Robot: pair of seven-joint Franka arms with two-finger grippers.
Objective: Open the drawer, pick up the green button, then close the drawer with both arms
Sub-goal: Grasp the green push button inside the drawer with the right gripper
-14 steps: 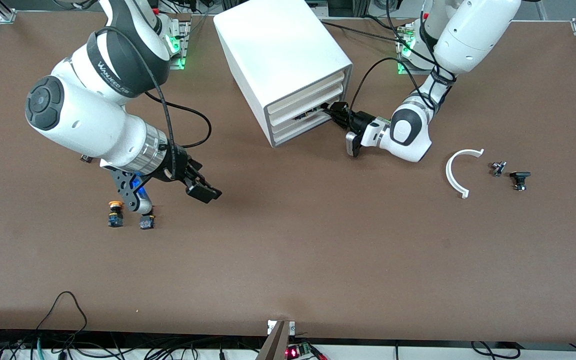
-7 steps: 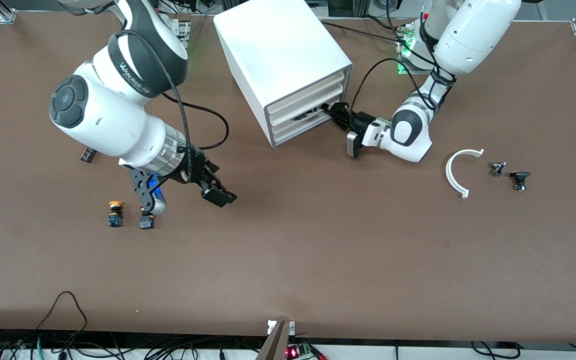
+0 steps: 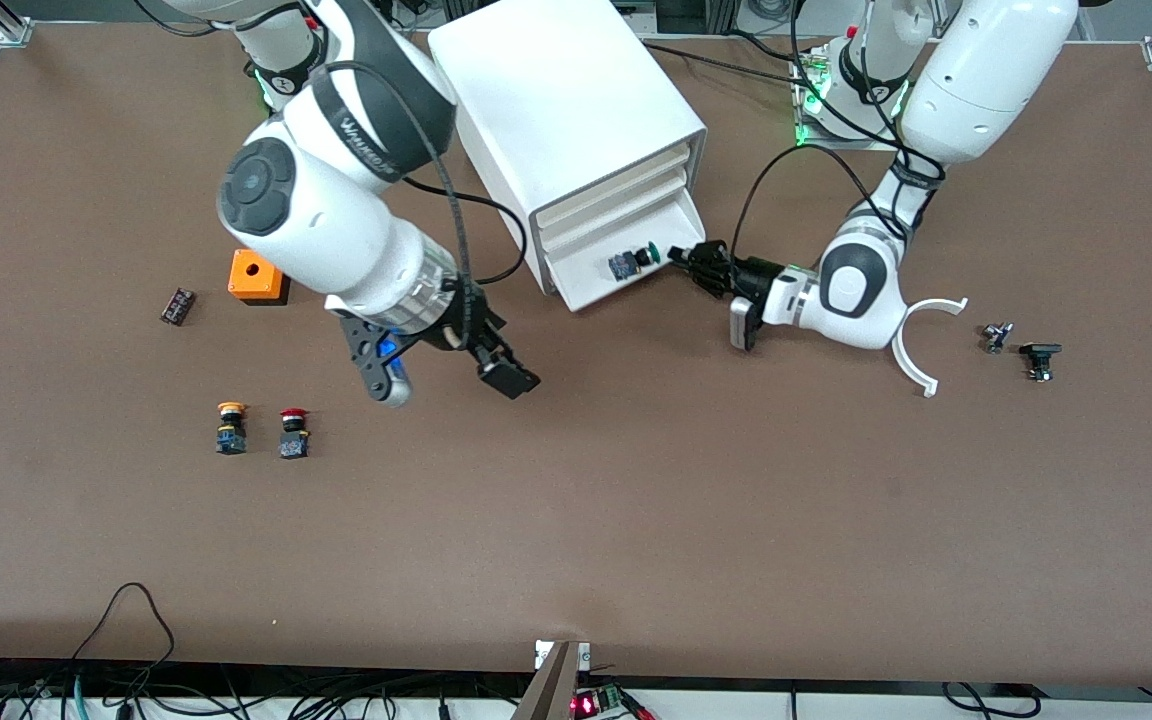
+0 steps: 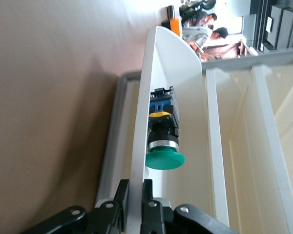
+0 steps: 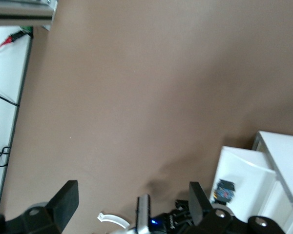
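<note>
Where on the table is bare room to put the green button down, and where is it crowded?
Bare brown table lies nearer the camera than the open lowest drawer and right gripper, which hangs open. Crowded: around the drawer, where the left gripper clamps its front; by the red-capped button and orange-capped button; by the white curved piece.

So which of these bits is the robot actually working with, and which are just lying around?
In use:
- drawer, pulled open
- green button inside it
- left gripper, gripping the drawer's front
- right gripper, open over the table

Lying about:
- red button
- orange-yellow button
- orange box
- white arc
</note>
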